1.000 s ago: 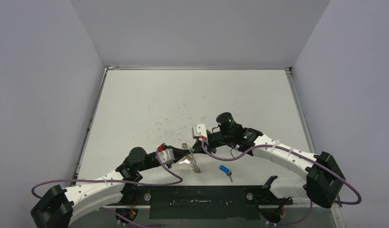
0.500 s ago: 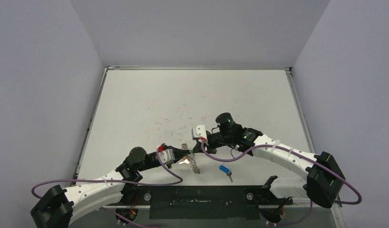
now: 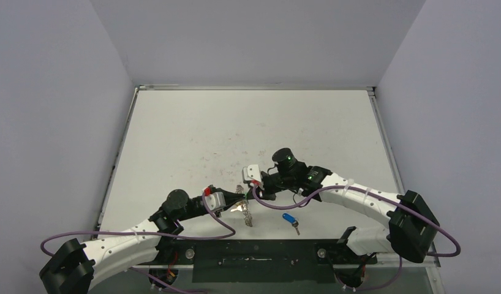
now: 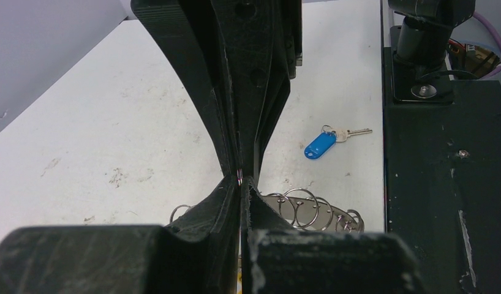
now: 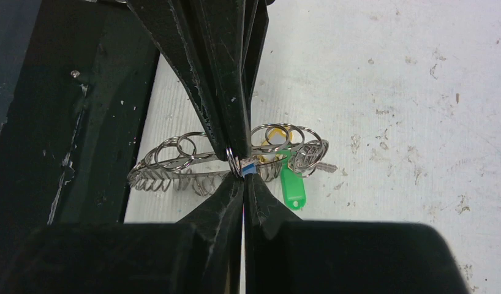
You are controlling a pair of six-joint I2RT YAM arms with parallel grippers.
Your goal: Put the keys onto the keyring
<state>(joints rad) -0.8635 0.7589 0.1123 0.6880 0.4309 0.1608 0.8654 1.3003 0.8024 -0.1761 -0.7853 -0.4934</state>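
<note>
Here both pincers are closed at the keyring (image 3: 248,212), toward the tabletop's (image 3: 248,128) six o'clock edge. The left pincer (image 4: 241,179) pinches one wire loop, while the right pincer (image 5: 242,170) grips what looks like the same loop. It seems best to steady the left and ease the right gently along the loop. A loose key (image 4: 320,144) lies at four o'clock from the keyring.

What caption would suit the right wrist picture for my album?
Two sets of fingers pinch one loop of the keyring, a green tag among its rings.
</note>
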